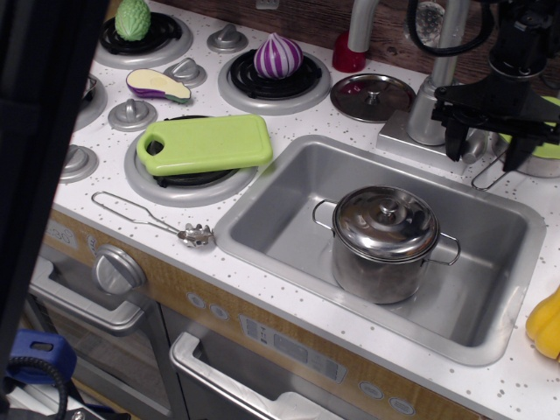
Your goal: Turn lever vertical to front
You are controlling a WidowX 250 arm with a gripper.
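Lever (477, 144), a short matte-silver paddle-shaped handle, sits at the right side of the grey rounded faucet base (429, 114), at the far right of the counter, just behind the far rim of the grey rectangular sink (262, 223). Only a small part of it shows, so its long axis is hard to read; it seems to jut rightward and slightly toward the near side from the base.

Black two-fingered gripper (483, 149) hangs directly over it with its fingers pointing down, one finger left of the paddle and one right, spread wide with the paddle in the gap between them. Whether either finger touches the metal I cannot tell.

Judging from this, the lever already lies between the jaws, so the coming move turns on closing across the paddle's width and sweeping it toward the near edge about the stub. A shiny steel lidded pot (385, 241) stands in the sink, near and left of the gripper, well apart from that sweep.
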